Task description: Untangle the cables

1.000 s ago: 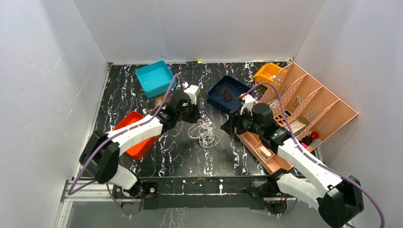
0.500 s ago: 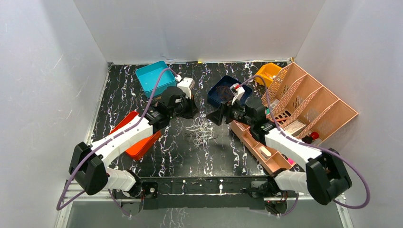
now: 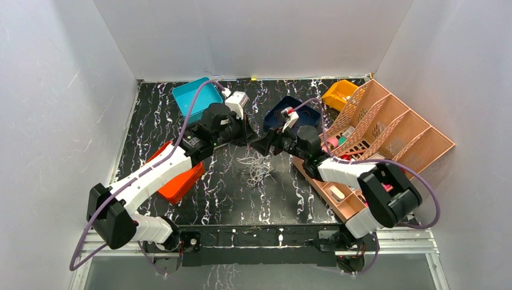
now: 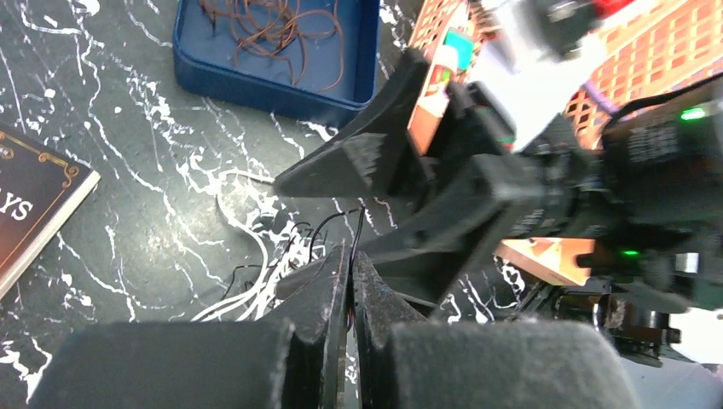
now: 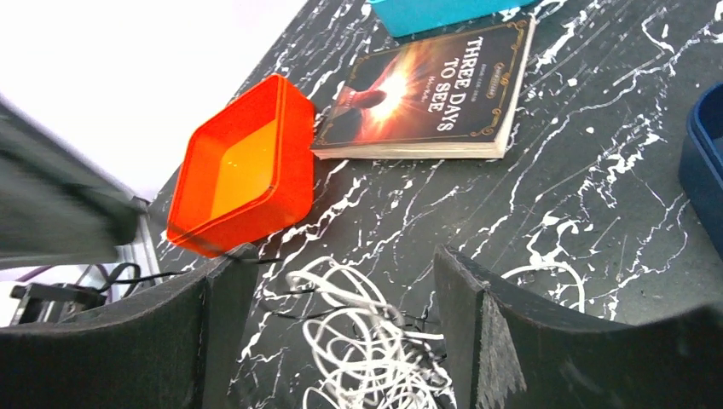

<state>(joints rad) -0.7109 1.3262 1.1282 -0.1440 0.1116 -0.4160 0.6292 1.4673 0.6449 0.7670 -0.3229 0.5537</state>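
Observation:
The cables [image 3: 257,167] lie as a white and black tangle mid-table. My left gripper [image 3: 246,135] hovers just beyond the tangle. In the left wrist view it [image 4: 351,257] is shut on a thin black wire [image 4: 328,223] that runs down to the white loops [image 4: 247,281]. My right gripper [image 3: 261,145] is open, right next to the left one, above the tangle's far edge. In the right wrist view its fingers [image 5: 223,311] stand wide apart, with the white loops [image 5: 375,349] below and between them. Dark brown cables [image 3: 287,116] lie in the navy tray [image 3: 275,124].
A book [image 5: 426,89] lies beyond the tangle, partly under my left arm. A red-orange tray [image 3: 175,181] is at the left, a teal tray [image 3: 194,98] at the back and a yellow bin [image 3: 338,90] at the back right. A pink rack [image 3: 398,130] fills the right side.
The left gripper has risen, the right one has moved toward the table's far centre, and they now nearly meet above the tangle. The right gripper swung left. The tangle has drawn in and shifted slightly toward the far side.

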